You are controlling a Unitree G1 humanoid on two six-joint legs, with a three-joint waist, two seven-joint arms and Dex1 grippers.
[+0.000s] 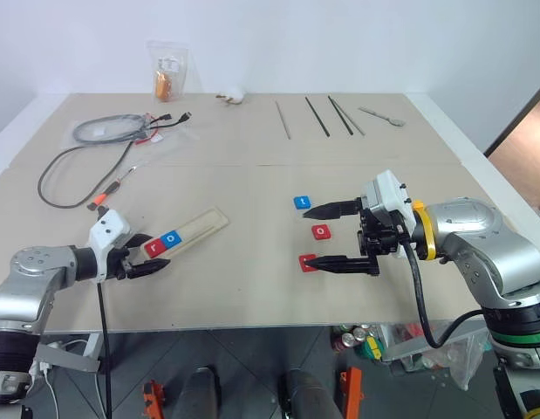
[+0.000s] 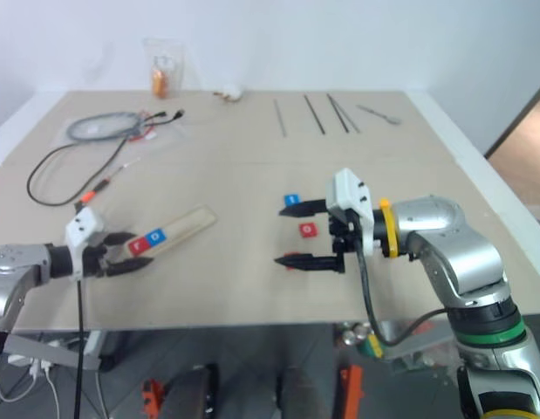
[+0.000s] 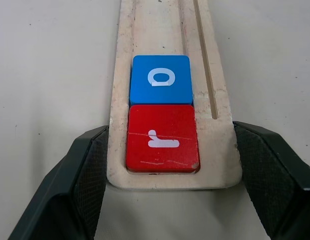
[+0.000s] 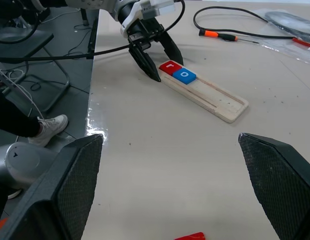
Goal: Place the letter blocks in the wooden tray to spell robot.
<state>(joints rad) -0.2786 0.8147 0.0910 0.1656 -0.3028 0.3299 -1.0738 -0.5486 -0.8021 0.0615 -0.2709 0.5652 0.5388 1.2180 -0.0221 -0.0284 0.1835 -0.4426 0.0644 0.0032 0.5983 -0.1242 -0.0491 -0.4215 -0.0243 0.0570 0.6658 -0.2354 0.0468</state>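
two of five done: red r [image 3: 161,140] and blue o [image 3: 161,80] sit in the tray [image 1: 200,227] on the worktop. left gripper [image 1: 146,264] closes on the tray's end. right gripper [image 1: 326,236], jaws wide, hovers over three loose blocks [image 1: 320,232].

The wooden tray [image 1: 187,231] lies on the left side of the table, a long pale strip with a shallow groove running its length, angled so its near end points toward my left and its far end toward the right. In its near end sit two letter blocks, flat and touching: the red r [image 3: 162,138] at the very end, the blue o [image 3: 161,79] just beyond it. The rest of the groove is bare. Well apart, on the right side, three more tiles lie loose on the table: a blue tile [image 1: 302,202] farthest, a red tile [image 1: 321,232] nearer, and another red tile [image 1: 308,262] nearest.
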